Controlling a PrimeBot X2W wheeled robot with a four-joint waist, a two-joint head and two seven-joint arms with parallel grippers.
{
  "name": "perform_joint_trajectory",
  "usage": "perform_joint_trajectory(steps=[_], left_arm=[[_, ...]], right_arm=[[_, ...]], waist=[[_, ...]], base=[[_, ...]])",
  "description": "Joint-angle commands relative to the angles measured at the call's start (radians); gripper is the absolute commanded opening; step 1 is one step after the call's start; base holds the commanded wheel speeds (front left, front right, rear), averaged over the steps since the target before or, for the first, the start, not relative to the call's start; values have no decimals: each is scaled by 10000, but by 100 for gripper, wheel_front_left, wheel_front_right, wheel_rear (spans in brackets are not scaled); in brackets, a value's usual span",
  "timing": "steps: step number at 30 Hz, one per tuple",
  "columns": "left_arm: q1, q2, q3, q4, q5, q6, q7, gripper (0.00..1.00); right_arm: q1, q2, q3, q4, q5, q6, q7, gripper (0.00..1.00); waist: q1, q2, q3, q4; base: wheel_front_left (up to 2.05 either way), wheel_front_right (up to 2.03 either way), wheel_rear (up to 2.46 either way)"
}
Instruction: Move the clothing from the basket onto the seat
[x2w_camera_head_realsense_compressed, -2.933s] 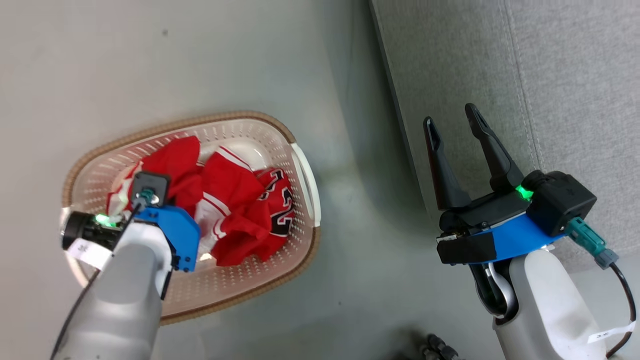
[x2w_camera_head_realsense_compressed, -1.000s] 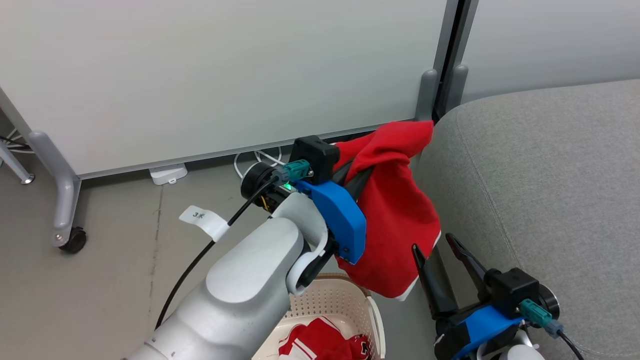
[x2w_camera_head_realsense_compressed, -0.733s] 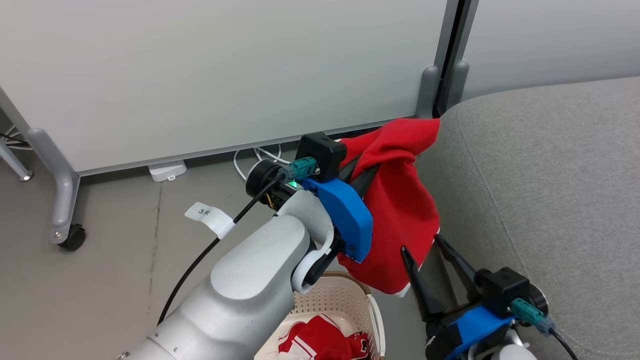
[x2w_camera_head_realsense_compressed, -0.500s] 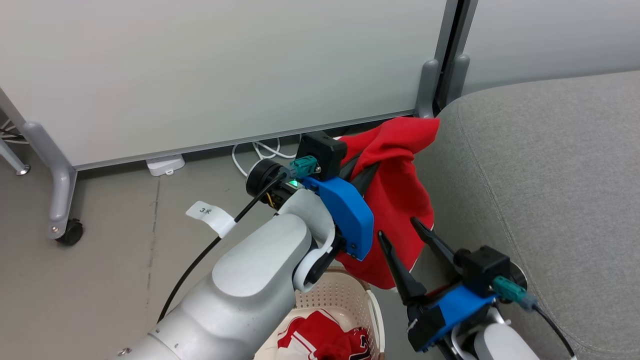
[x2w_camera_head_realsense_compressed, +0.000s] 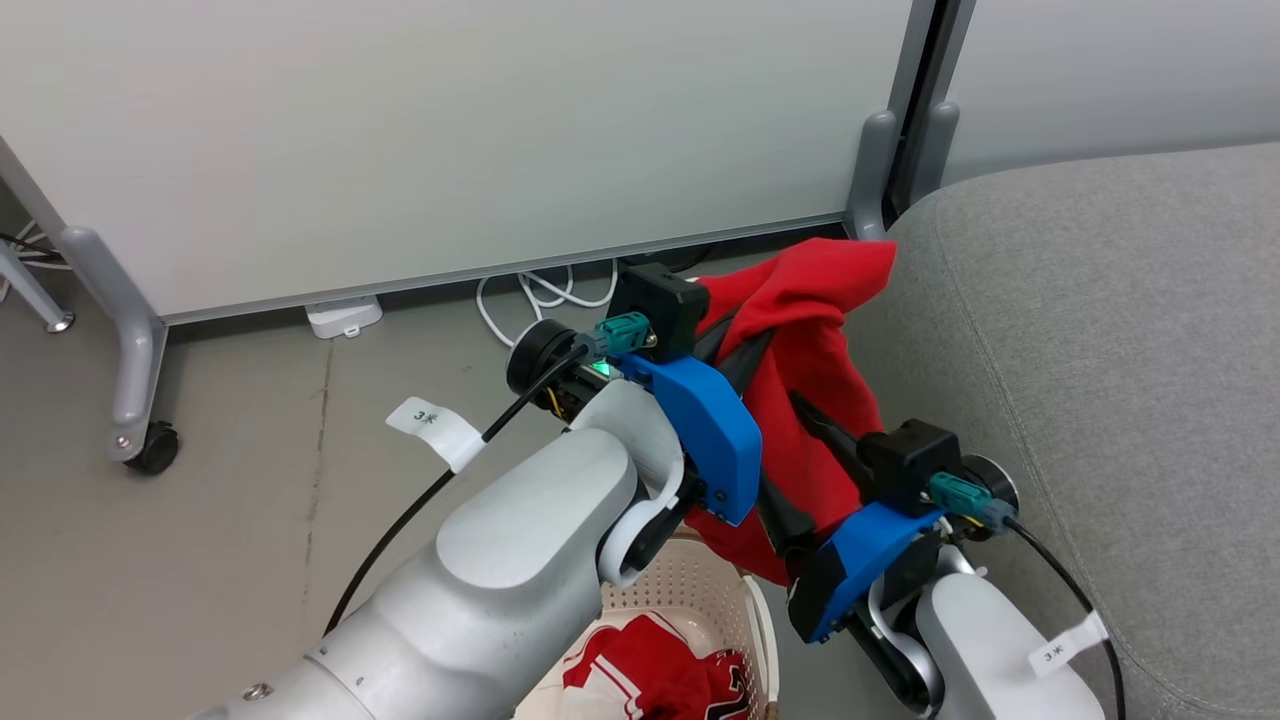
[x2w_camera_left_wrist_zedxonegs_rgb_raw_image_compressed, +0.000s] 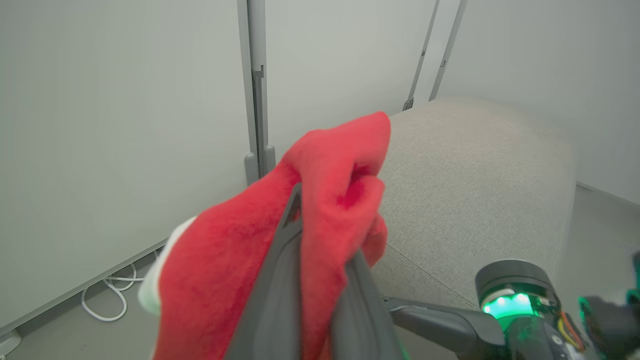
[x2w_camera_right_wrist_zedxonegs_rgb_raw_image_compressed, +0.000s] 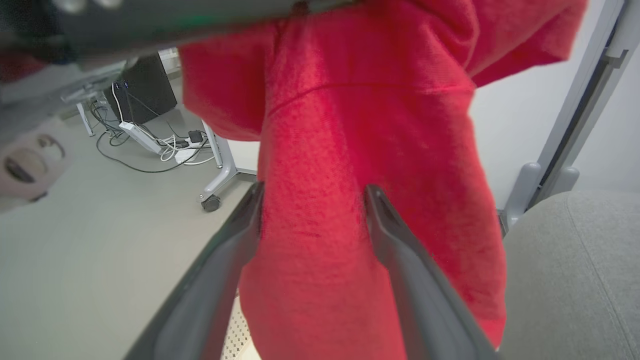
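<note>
Grey floor (x2w_camera_head_realsense_compressed: 200, 560), white cable tag (x2w_camera_head_realsense_compressed: 432, 420) marked "3", red clothing (x2w_camera_head_realsense_compressed: 815, 340) aloft.

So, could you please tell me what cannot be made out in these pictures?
1. Basket, head view: mostly cut off by the bottom edge and covered by the left forearm; remaining clothing uncountable.
2. Left pincer, left wrist view: fingertips wrapped in the red garment.
3. Garment's lower end, right wrist view: cut off by the bottom edge.
</note>
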Motion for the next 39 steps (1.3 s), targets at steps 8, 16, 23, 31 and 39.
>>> perform_joint_trajectory(steps=[8,16,23,31,39], left_arm=[[-303,8,-381,38,-395,71,-134,0],[-362,10,-655,61,-639,98,-217,0],[-454,8,-892,105,-881,149,-299,0],[-553,8,-1049,286,-1056,181,-398,0],[-622,8,-1243,457,-1221,127,-434,0]], right_arm=[[-875,-34,491,1211,14,5,110,100],[-1325,-32,779,1877,170,5,53,100],[-1634,-32,939,2329,315,5,-38,0],[-1725,-32,1041,2622,480,5,-161,0],[-1687,-32,1095,2740,539,5,-236,0]], waist=[[-1,0,-20,49],[-1,0,-73,58],[-1,0,-99,102],[-1,0,-118,95],[-1,0,-127,70]], base=[[0,0,0],[0,0,0],[0,0,0],[0,0,0],[0,0,0]])
